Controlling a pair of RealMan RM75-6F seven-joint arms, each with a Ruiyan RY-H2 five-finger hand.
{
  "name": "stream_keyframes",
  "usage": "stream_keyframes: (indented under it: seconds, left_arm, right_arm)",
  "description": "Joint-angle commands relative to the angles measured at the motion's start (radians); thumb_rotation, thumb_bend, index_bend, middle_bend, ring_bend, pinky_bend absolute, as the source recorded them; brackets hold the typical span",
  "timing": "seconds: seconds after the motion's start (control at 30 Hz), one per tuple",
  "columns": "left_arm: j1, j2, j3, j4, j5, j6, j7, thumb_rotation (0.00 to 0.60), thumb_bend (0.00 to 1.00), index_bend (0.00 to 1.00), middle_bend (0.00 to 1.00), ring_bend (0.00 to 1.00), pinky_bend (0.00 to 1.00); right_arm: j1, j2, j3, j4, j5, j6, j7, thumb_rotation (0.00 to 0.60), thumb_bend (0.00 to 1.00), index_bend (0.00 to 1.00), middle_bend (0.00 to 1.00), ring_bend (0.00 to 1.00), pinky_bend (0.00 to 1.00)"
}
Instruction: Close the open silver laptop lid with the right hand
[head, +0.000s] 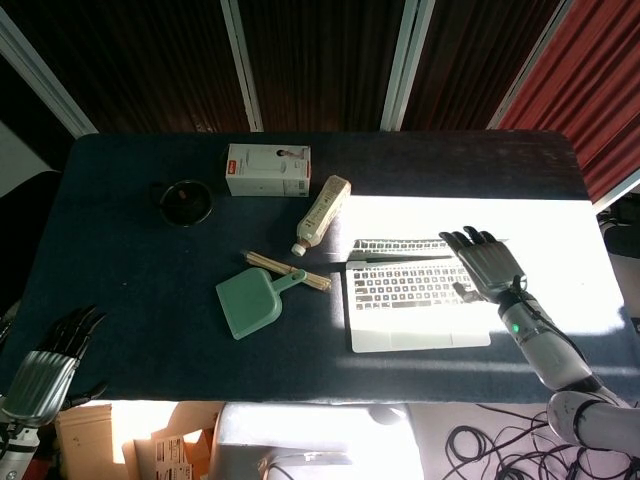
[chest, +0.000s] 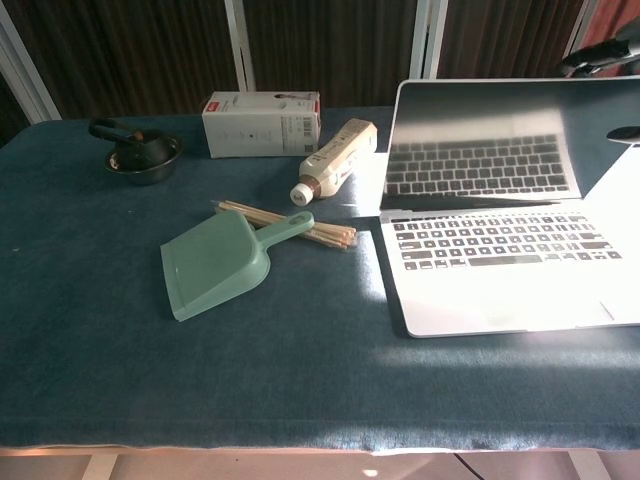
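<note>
The silver laptop (head: 415, 322) lies at the right of the dark blue table, its lid (head: 400, 246) tilted well forward over the keyboard. In the chest view the lid (chest: 480, 140) leans toward the camera and mirrors the keys. My right hand (head: 487, 265) lies with fingers spread over the lid's top right corner, pressing on its back. In the chest view only its fingers (chest: 603, 62) show past the lid's top edge, and the thumb sits in front of the screen. My left hand (head: 45, 365) hangs off the table's near left corner, holding nothing.
Left of the laptop lie a tipped bottle (head: 322, 213), a bundle of wooden sticks (head: 290, 270) and a green dustpan (head: 250, 303). A white box (head: 267, 170) and a black bowl (head: 186, 200) stand further back. Bright sunlight falls across the laptop.
</note>
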Motion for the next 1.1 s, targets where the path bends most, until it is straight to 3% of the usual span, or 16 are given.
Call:
stream_keyframes:
  seconds: [0.03, 0.67, 1.1]
  left_arm:
    - [-0.001, -0.001, 0.000, -0.001, 0.000, -0.002, 0.002, 0.600, 0.03, 0.00, 0.03, 0.01, 0.14]
    - [-0.003, 0.001, 0.001, -0.001, -0.001, -0.007, -0.001, 0.600, 0.03, 0.00, 0.03, 0.01, 0.14]
    - [-0.002, 0.004, 0.002, -0.002, 0.000, -0.004, -0.005, 0.600, 0.03, 0.00, 0.03, 0.01, 0.14]
  right_arm:
    - [-0.043, 0.023, -0.026, -0.013, -0.076, -0.033, 0.051, 0.600, 0.35, 0.03, 0.09, 0.00, 0.27]
    - [-0.174, 0.048, -0.084, 0.001, -0.389, -0.126, 0.232, 0.600, 0.35, 0.00, 0.06, 0.00, 0.30]
    - [-0.220, -0.046, -0.123, 0.093, -0.510, -0.174, 0.298, 0.600, 0.35, 0.00, 0.04, 0.00, 0.30]
